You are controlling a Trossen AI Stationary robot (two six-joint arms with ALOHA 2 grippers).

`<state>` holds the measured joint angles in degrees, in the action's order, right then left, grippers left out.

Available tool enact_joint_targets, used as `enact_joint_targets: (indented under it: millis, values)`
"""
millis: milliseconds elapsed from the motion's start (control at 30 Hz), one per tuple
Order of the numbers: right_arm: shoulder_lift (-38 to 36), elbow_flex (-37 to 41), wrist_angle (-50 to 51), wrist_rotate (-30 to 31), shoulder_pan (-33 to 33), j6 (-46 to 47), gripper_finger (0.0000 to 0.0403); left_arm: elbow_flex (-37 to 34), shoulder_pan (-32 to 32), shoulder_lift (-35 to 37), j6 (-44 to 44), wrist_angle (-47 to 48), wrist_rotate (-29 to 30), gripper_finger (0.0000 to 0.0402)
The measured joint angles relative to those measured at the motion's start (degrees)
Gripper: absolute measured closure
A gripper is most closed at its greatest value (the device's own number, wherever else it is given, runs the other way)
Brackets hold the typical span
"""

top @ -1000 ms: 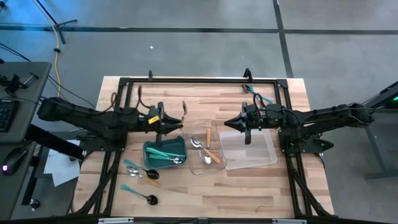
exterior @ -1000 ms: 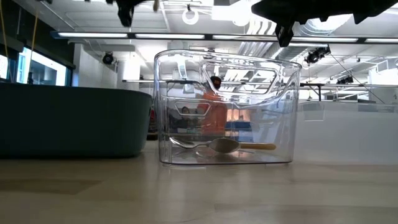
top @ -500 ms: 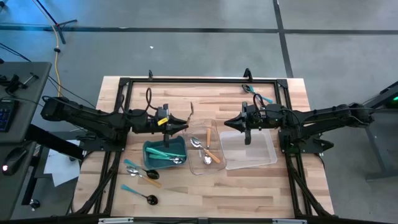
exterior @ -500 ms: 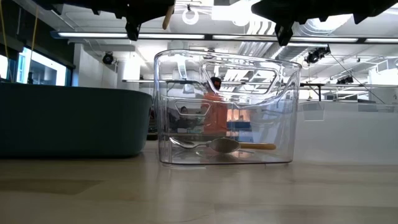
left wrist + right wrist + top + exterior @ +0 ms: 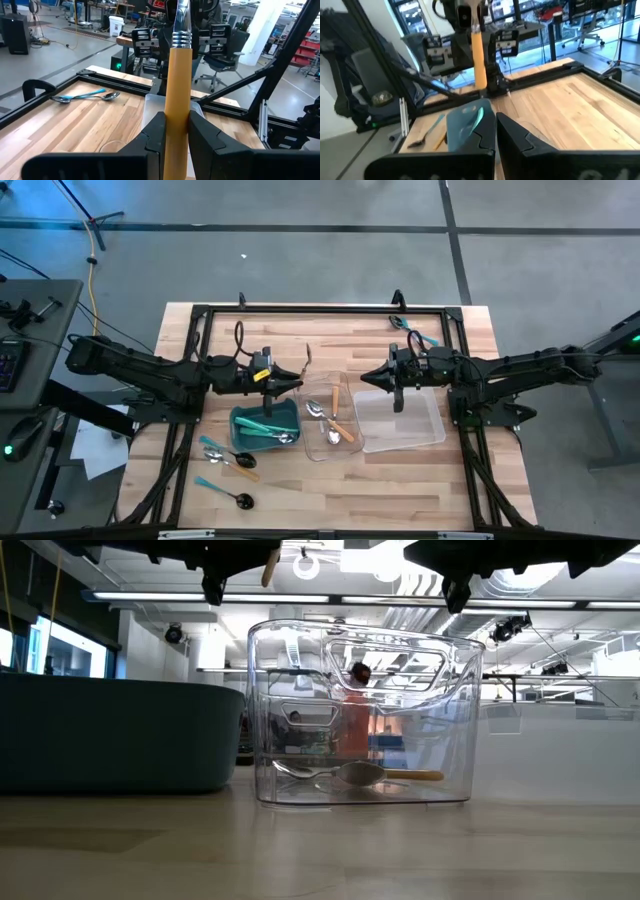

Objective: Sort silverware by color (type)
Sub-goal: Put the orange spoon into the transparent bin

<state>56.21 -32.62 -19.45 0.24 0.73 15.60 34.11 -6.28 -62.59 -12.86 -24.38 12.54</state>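
Note:
My left gripper [image 5: 292, 379] hovers above the table just beyond the teal bin [image 5: 265, 428] and is shut on an orange-handled utensil [image 5: 305, 364]; its handle also shows in the low view [image 5: 268, 570]. My right gripper [image 5: 366, 377] hangs shut and empty over the far left corner of the right clear tray [image 5: 402, 418]. Teal-handled spoons lie in the bin. Orange-handled spoons [image 5: 335, 420] lie in the middle clear tray [image 5: 360, 720]. Loose utensils [image 5: 226, 459] [image 5: 224, 493] lie flat on the table near the bin. My left gripper pinches the utensil's orange handle [image 5: 178, 107] between its two fingers [image 5: 155, 137]. The fingers reach level from the table's left and lie across the handle. The utensil is lifted clear, and its silver neck [image 5: 181, 20] sticks out beyond the fingers; its head lies outside the frame.
A teal-handled spoon [image 5: 414, 333] lies near the table's far right corner, by the black frame [image 5: 320, 310] that rims the table. The right clear tray holds nothing. A person in orange [image 5: 352, 715] shows through the tray, in the room behind.
My left gripper has moved slightly toward the table's right, carrying the orange-handled utensil with it. It has stayed there for the last half second. My right arm has kept still.

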Motion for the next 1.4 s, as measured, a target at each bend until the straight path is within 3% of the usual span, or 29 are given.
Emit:
enact_joint_targets:
  millis: [367,467,600,733,833,1000,1200,1400]
  values:
    - [8.5,0.0,-11.0,2.8,0.0,2.3,0.0393,0.0,1.6,-0.1,1.0,-0.1,0.0,0.0358]
    - [10.8,0.0,-14.3,2.8,0.0,2.7,0.0357,0.0,2.3,-1.1,1.0,-1.4,-0.1,0.0358]
    - [13.6,-0.3,-18.0,5.9,0.0,6.3,0.0281,0.0,3.3,-4.0,1.0,-5.8,-1.8,0.0358]
    - [16.6,-3.9,-17.4,6.2,0.0,4.8,0.0212,0.0,3.3,-8.4,0.0,-11.3,-2.8,0.0358]
    - [19.3,-8.1,-15.1,6.2,-0.2,1.5,0.0186,0.0,3.3,-11.7,-0.6,-16.1,-3.2,0.0358]
    - [22.4,-14.4,-9.2,6.7,-1.2,-0.4,0.0179,0.0,3.3,-14.1,-2.0,-20.6,-3.2,0.0358]
    - [25.9,-19.9,-4.9,-0.5,-1.9,-0.6,0.0179,0.0,3.3,-14.1,-2.0,-21.1,-3.2,0.0358]
    - [29.4,-23.5,-4.1,-1.1,-1.8,-0.6,0.0179,0.0,3.3,-14.1,-2.0,-20.9,-3.2,0.0358]
